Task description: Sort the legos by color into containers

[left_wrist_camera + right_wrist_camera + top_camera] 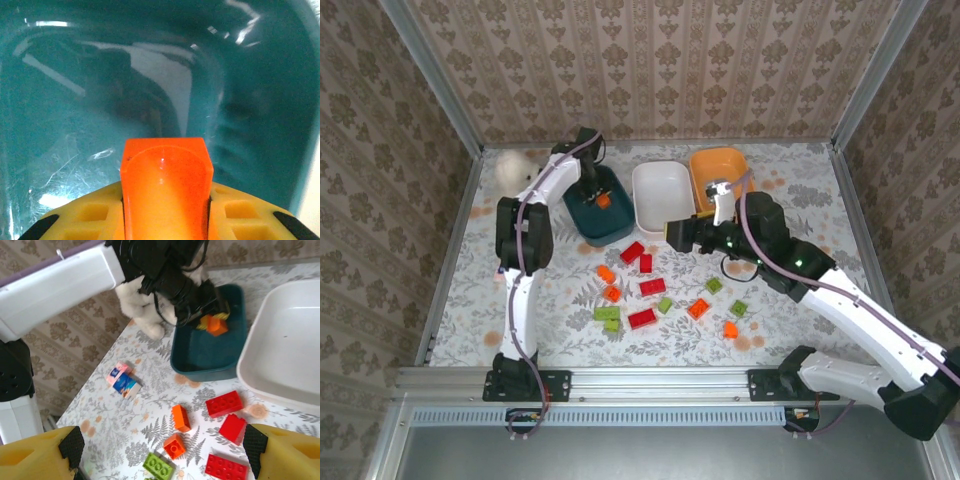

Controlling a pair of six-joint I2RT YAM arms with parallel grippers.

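Note:
My left gripper (165, 212) is shut on an orange lego (165, 180), held just above the floor of the dark teal container (70, 125). From above, that lego (604, 200) hangs inside the teal container (582, 222). The white container (662, 205) and the orange container (712, 163) stand to its right. My right gripper (162, 460) is open and empty, hovering over loose legos: orange (180, 418), red (224, 403) and green (159, 466). Several more legos lie across the table's middle (642, 319).
A white plush bear (515, 168) sits at the back left corner, to the left of the teal container. A small pink and blue carton (122, 380) lies on the table left of the loose legos. Metal frame rails (450, 250) bound the table.

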